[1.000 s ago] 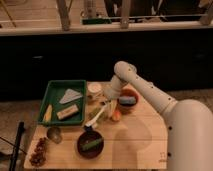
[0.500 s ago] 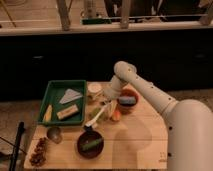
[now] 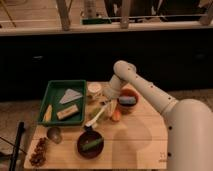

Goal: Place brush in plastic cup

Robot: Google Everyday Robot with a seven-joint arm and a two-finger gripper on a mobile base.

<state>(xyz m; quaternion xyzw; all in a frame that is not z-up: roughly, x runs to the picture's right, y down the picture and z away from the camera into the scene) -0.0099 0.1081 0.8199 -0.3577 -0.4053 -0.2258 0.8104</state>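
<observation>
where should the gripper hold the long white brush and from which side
Grip the long slim white-handled brush on the upper half of its handle, coming from above with the jaws across its width. It slants from its dark head, lower left, up toward the gripper, already at that top end, near the small green translucent plastic cup.

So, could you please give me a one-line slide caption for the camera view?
Open gripper hovers above the brush near the plastic cup, beside the green tray.
</observation>
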